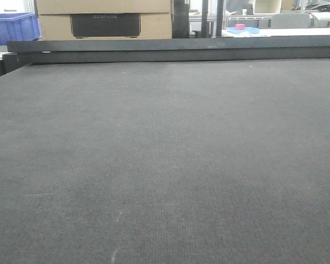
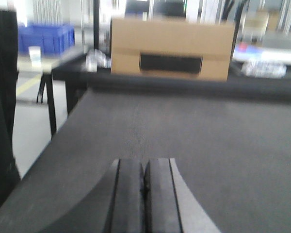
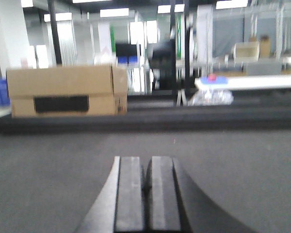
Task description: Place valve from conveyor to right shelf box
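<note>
Conveyor: dark grey woven belt, fills the front view from 6 o'clock up to its far edge. Left tool: pads pressed together, low over the belt. Right tool: pads pressed together, low over the belt. 1 cardboard box: beyond the belt, 11 o'clock. 1 blue crate: 10 o'clock.

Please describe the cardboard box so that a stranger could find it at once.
Look past the far edge of the wide dark grey conveyor, toward the left. There stands the brown cardboard box. Unlike the blue crate at its left, its front bears a black rectangle.
</note>
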`<act>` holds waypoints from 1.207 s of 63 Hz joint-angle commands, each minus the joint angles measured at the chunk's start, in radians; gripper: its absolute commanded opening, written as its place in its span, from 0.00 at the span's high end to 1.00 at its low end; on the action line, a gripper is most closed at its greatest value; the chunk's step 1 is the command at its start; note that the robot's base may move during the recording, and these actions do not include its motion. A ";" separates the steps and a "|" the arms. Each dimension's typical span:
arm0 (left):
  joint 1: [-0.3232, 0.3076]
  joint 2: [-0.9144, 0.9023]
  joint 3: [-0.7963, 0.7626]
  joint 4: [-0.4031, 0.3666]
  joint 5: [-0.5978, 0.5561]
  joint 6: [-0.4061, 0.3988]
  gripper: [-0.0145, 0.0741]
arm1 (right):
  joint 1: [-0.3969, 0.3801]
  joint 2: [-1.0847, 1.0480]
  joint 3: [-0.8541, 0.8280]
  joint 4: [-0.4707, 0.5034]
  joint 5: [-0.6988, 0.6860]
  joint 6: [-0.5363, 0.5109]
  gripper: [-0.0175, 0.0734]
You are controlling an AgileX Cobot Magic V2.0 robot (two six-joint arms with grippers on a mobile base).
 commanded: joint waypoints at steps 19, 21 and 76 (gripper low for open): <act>-0.001 0.564 -0.484 -0.009 0.439 -0.001 0.96 | 0.002 0.571 -0.378 -0.008 0.336 -0.002 0.99; -0.001 0.597 -0.514 -0.009 0.458 -0.001 0.96 | 0.002 0.613 -0.406 -0.008 0.375 -0.002 0.99; -0.001 0.939 -0.677 -0.046 0.550 -0.001 0.96 | -0.113 1.268 -0.807 -0.072 0.890 -0.039 0.76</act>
